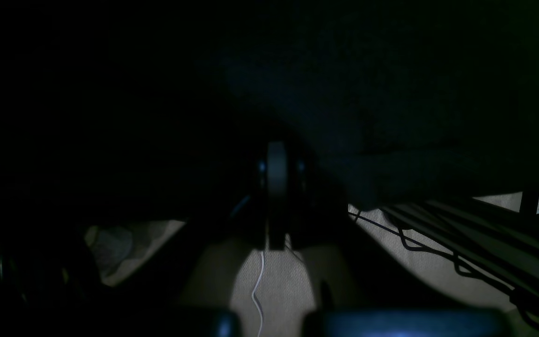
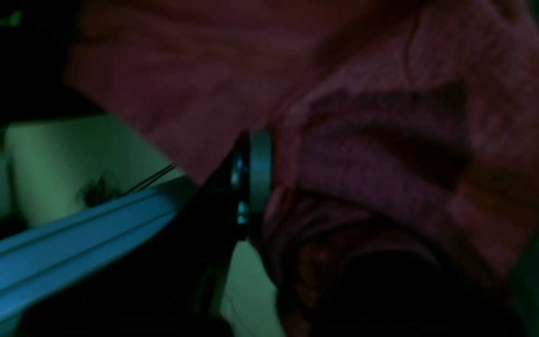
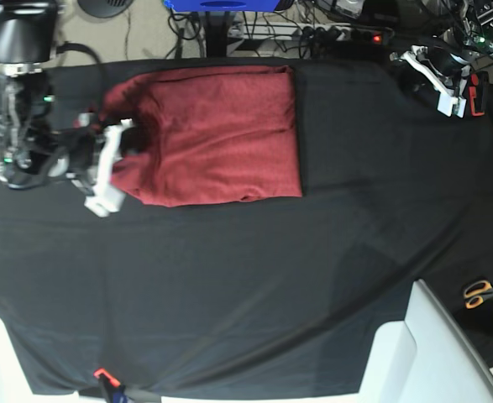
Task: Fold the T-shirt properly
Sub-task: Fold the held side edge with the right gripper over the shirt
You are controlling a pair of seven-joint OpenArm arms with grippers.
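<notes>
In the left wrist view, very dark, the left gripper (image 1: pixel 276 187) seems pressed together on nothing. In the right wrist view the right gripper (image 2: pixel 255 180) pinches the T-shirt (image 2: pixel 367 140). In the base view the shirt lies folded on the black cloth (image 3: pixel 254 269), upper left.

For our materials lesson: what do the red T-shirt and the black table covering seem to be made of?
T-shirt: soft matte knit fabric, likely cotton; it bunches into limp folds and shows a fuzzy weave in the right wrist view. Table covering: thin matte black cloth, apparently woven; it lies in shallow creases.
</notes>
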